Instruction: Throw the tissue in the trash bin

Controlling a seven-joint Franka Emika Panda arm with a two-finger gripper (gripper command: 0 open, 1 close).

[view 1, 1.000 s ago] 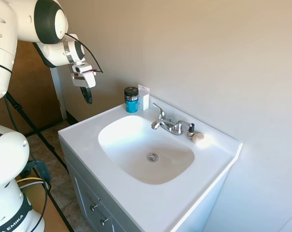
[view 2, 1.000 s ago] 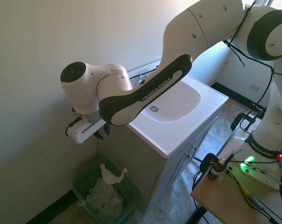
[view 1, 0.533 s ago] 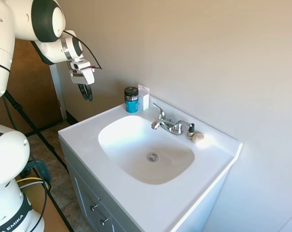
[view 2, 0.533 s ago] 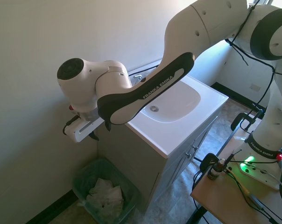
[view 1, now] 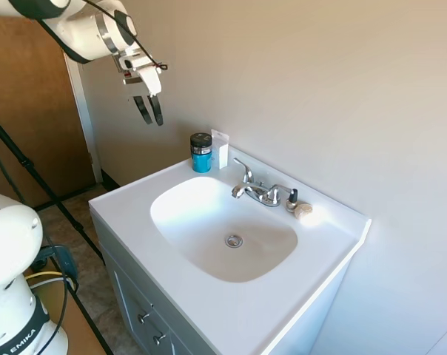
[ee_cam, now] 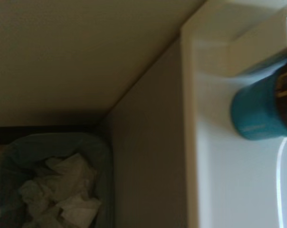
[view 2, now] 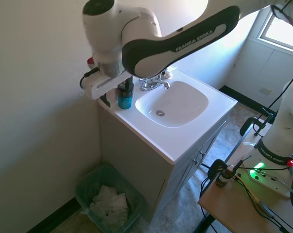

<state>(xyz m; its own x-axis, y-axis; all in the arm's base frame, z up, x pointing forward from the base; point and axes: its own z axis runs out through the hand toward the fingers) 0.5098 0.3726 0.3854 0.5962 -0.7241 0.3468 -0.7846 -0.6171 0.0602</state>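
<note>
You see a glossy, smooth white sink [view 1: 209,307] with a shiny chrome faucet [view 1: 259,191]. The jar [view 1: 201,153] looks like glossy teal plastic with a black lid. The soap [view 1: 303,211] appears matt beige. In the bin [view 2: 83,187], lined with thin translucent plastic, the tissue [view 2: 109,202] is crumpled, soft white paper. The wall [view 1: 320,89] is matt.

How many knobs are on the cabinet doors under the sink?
2. One knob sits higher on the cabinet front below the sink, the other knob just lower beside it. More may be hidden past the picture's edge.
</note>
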